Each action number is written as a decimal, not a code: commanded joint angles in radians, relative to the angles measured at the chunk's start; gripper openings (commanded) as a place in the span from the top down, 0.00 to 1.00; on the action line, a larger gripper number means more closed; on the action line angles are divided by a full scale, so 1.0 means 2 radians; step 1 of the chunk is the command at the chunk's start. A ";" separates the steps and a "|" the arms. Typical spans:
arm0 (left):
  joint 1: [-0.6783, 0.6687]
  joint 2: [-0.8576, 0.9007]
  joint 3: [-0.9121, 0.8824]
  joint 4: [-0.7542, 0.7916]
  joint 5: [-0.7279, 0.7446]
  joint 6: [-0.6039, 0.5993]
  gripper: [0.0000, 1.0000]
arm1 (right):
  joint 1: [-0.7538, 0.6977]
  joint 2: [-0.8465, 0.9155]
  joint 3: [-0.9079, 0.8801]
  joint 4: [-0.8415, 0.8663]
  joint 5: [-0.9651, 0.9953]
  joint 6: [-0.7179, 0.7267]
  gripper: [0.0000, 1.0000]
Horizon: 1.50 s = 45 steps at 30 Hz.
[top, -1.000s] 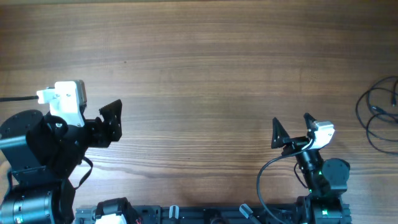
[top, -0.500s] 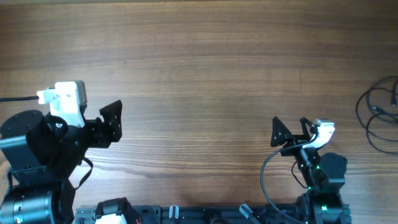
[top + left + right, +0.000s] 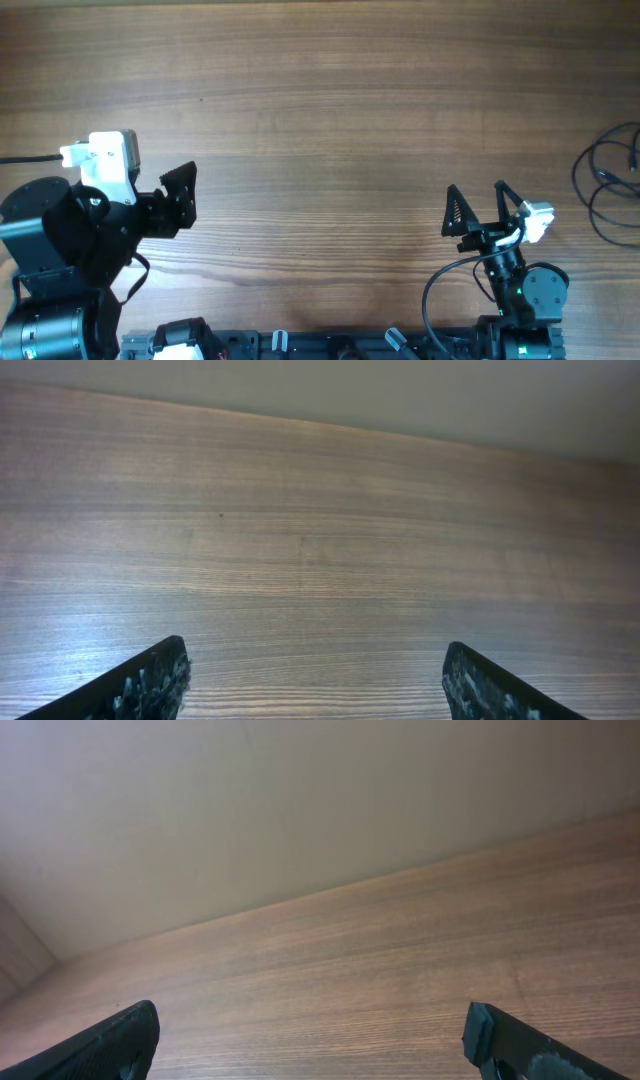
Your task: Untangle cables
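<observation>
The cables [image 3: 612,180] are thin black cords in loose loops at the far right edge of the table in the overhead view, partly cut off by the frame. My right gripper [image 3: 478,210] is open and empty, well left of the cables, near the front edge. My left gripper [image 3: 180,190] is open and empty at the front left. The left wrist view shows its fingertips [image 3: 150,678] wide apart over bare wood. The right wrist view shows its fingertips [image 3: 120,1038] wide apart with wood and a pale wall beyond. No cable shows in either wrist view.
The wooden table [image 3: 330,120] spreads across the overhead view. The arm bases and a thick black robot wire [image 3: 435,300] sit along the front edge. A pale wall [image 3: 250,810] stands behind the table.
My right gripper has shifted slightly to the right and turned a little at the wrist. The left arm and the cables have not moved.
</observation>
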 commanded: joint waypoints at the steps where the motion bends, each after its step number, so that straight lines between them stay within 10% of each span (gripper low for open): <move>1: -0.001 -0.003 0.001 0.013 0.007 0.008 0.17 | -0.002 -0.008 -0.002 0.001 0.008 0.003 0.00; 14: -0.001 -0.012 0.001 0.072 0.093 0.000 0.00 | -0.002 -0.008 -0.002 -0.001 0.046 -0.002 0.00; 23: -0.001 -0.012 0.001 0.101 0.096 -0.009 0.00 | -0.002 0.033 -0.002 -0.003 0.056 -0.311 0.00; 45: -0.001 -0.012 0.001 0.097 0.096 -0.007 0.00 | -0.002 0.067 -0.003 -0.002 0.056 -0.312 0.00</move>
